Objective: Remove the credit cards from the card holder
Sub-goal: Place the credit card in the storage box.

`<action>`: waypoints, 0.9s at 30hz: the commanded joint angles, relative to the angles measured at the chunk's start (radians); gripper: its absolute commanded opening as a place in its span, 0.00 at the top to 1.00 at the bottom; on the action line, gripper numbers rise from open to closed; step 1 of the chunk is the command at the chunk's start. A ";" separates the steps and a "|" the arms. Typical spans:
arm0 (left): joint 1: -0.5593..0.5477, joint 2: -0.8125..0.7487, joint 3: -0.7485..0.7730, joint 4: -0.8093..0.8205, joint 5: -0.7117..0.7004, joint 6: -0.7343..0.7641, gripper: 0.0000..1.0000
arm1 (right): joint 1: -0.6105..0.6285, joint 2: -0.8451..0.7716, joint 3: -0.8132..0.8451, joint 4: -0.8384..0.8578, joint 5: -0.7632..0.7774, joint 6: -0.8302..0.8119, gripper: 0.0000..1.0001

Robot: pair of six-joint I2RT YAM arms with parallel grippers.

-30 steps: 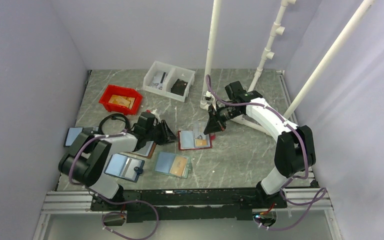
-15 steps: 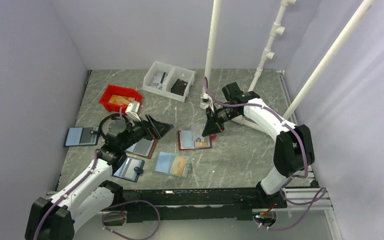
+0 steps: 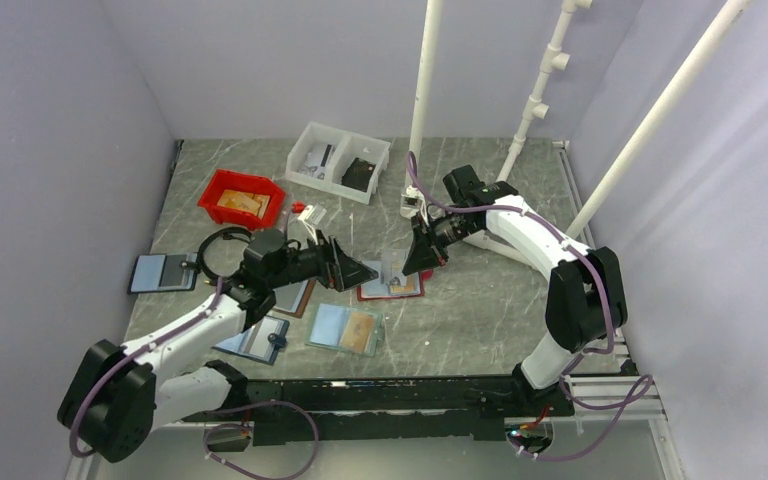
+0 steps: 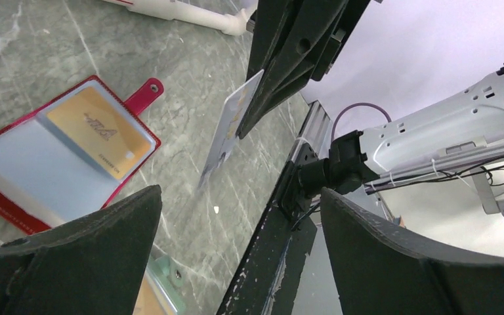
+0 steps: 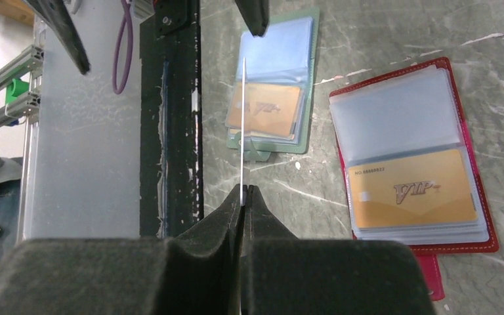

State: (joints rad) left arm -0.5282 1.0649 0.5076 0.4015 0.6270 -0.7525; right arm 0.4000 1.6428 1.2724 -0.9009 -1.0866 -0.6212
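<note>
Card holder (image 5: 394,115) lies open, right fingers (image 5: 197,249) pinch one pale card (image 4: 233,125), wide-open left fingers (image 4: 72,262) should clamp its free edge squarely.

Left pincer (image 3: 358,272) wide apart, right pincer (image 3: 410,265) tight, both arms inward.

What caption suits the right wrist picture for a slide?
Right end effector pinches a thin card edge-on near the open red card holder holding a gold VIP card.
</note>
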 commanded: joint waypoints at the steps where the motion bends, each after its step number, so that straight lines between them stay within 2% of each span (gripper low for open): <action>1: -0.026 0.082 0.046 0.133 0.007 0.021 0.08 | 0.000 0.009 0.043 -0.025 -0.060 -0.044 1.00; 5: -0.053 0.193 0.058 0.257 0.061 -0.012 0.25 | 0.000 0.017 0.048 -0.038 -0.068 -0.055 1.00; 9: -0.068 0.271 0.057 0.362 0.080 -0.045 0.33 | 0.000 0.020 0.048 -0.041 -0.072 -0.059 1.00; 14: -0.082 0.309 0.074 0.377 0.081 -0.036 0.44 | 0.001 0.023 0.050 -0.047 -0.077 -0.065 1.00; 17: -0.088 0.330 0.085 0.392 0.093 -0.037 0.54 | 0.002 0.022 0.050 -0.047 -0.075 -0.066 1.00; 19: -0.088 0.348 0.090 0.403 0.102 -0.039 0.63 | 0.002 0.021 0.050 -0.049 -0.076 -0.067 1.00; 23: -0.089 0.386 0.106 0.427 0.159 -0.041 1.00 | 0.002 0.020 0.050 -0.047 -0.074 -0.065 1.00; 26: -0.087 0.386 0.095 0.442 0.170 -0.028 1.00 | 0.000 0.013 0.049 -0.037 -0.061 -0.054 1.00; 27: -0.087 0.372 0.093 0.408 0.160 -0.008 1.00 | 0.000 0.008 0.048 -0.033 -0.051 -0.050 0.91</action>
State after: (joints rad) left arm -0.6102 1.4506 0.5785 0.7822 0.7437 -0.7868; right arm 0.3981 1.6665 1.2800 -0.9623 -1.1179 -0.6540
